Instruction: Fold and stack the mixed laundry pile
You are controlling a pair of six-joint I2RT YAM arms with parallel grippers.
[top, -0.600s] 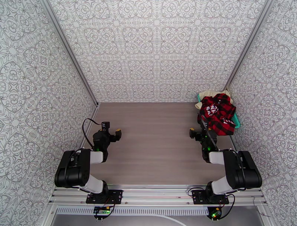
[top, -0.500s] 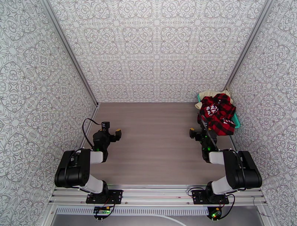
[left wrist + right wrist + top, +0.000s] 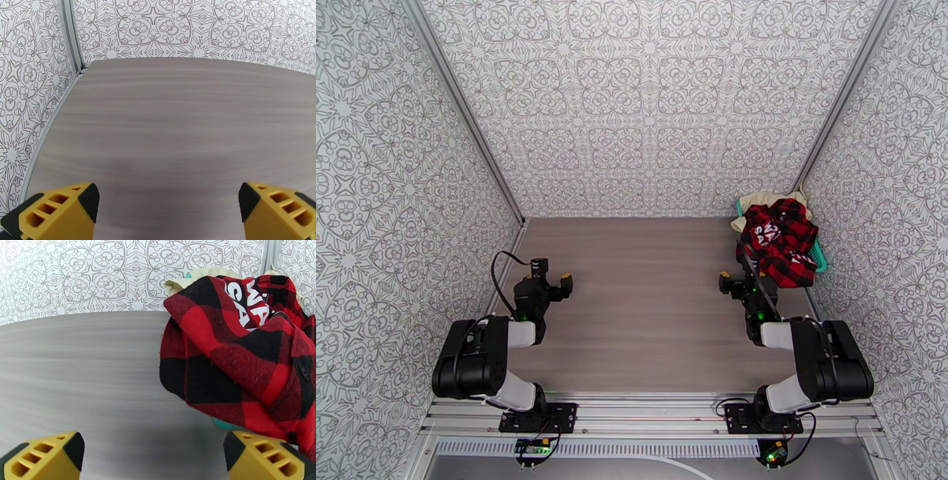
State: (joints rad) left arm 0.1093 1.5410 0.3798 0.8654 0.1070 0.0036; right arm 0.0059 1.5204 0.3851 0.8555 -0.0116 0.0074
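Yellow-fingered left claw [image 3: 168, 203] is standing released, jaws wide, hovering over the grey wood-grain surface [image 3: 177, 118] at its left side. Right claw [image 3: 154, 451] is likewise gaping, grasping nothing, just short of the red-and-black checked flannel shirt [image 3: 237, 354]. Shirt is draping over a teal plastic mesh basket [image 3: 819, 256] in the far right corner, with cream-beige cloth [image 3: 762, 198] lying behind it near the patterned wall [image 3: 648, 103].

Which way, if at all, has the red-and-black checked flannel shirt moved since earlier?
No. The shirt keeps its place over the teal plastic mesh basket.
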